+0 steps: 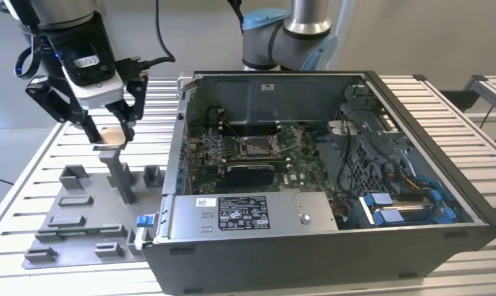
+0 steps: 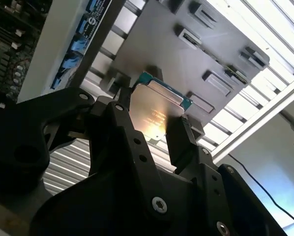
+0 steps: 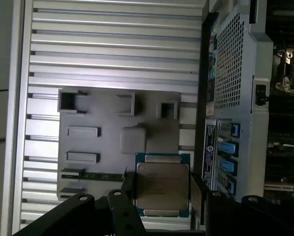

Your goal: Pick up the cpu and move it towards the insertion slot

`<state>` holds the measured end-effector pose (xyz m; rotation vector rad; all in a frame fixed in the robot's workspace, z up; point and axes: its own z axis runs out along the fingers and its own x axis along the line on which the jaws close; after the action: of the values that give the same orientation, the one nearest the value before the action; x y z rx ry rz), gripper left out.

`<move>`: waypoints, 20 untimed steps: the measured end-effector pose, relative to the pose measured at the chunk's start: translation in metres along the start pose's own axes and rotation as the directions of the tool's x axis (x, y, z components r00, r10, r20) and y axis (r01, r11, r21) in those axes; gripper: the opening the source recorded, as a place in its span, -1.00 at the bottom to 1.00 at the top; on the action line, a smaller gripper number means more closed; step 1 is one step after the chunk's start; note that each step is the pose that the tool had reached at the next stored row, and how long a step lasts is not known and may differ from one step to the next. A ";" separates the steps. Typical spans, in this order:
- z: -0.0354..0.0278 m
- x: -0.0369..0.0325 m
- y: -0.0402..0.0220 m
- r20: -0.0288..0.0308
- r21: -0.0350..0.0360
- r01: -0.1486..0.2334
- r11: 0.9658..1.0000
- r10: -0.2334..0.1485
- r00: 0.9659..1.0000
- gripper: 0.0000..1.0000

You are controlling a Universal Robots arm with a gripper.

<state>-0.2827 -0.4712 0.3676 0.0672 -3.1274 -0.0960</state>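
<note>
In the exterior view, the pincer (image 1: pixel 109 137) is clamping the cpu (image 1: pixel 110 134) by two opposite edges. It is holding the chip just above the tall post (image 1: pixel 119 176) of the grey fixture tray (image 1: pixel 71 213), which is resting on the worktop (image 1: pixel 63 145). The insertion slot (image 1: pixel 260 145) is lying well apart, inside the open computer case (image 1: pixel 330 246). The case side wall (image 1: pixel 178 142) is standing between the two, so a low sideways path is risking a collision.

In the second wrist view, the fingers (image 2: pixel 179 140) are gripping only the thin rim of the chip. The hold is looking shallow, though the finger bodies are hiding the contact line. A jolt is therefore liable to tilt or drop the chip.

In the first wrist view, the cpu is sitting square between the fingers, over the tray. Any twist in the grip is threatening misalignment against the slot's frame and wire levers.
</note>
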 end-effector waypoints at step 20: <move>0.0006 -0.0594 -0.0024 0.018 0.001 0.007 1.000 -0.007 1.000 -1.00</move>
<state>-0.2233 -0.4710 0.3662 0.0772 -3.1456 -0.0960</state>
